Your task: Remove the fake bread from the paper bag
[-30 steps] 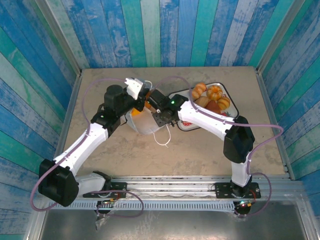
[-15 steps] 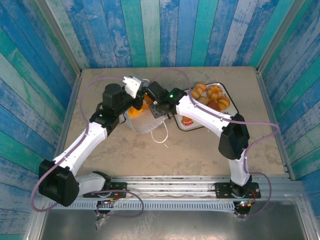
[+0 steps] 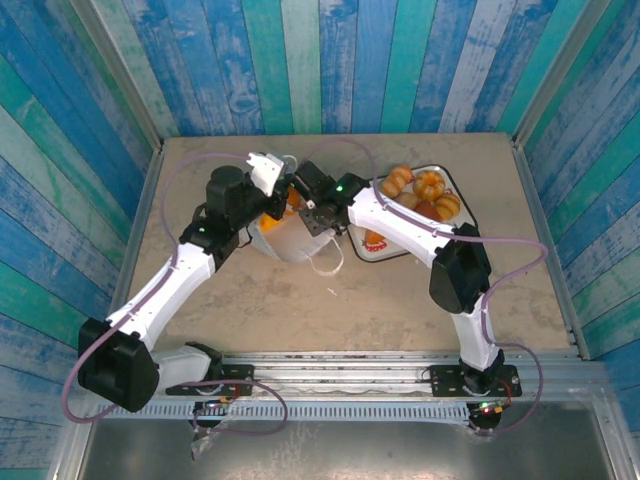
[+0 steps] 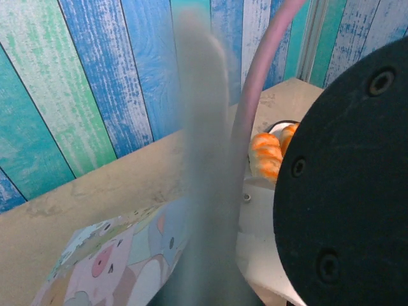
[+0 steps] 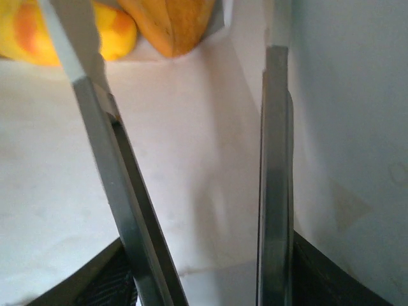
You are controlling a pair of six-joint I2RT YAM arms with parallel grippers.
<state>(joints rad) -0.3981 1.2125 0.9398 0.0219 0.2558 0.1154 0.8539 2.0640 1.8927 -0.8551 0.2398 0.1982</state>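
the paper bag (image 3: 290,240) lies on its side on the table (image 3: 380,310), left of centre, with its mouth turned up and to the right and a cord handle (image 3: 325,262) trailing out on the near side. the right gripper (image 3: 312,208) is pushed into that mouth. in its wrist view the fingers (image 5: 105,140) stand partly apart with white paper all round and nothing between them. two pieces of fake bread (image 5: 169,19) sit just past the tips, deep in the bag (one yellow-orange, one golden brown). the left gripper (image 3: 272,185) is at the bag's far rim with its jaws fully closed; whether paper is pinched in them i cannot tell. a heap of pastries (image 3: 420,195) sits on the white tray (image 3: 365,250) just right of the bag.
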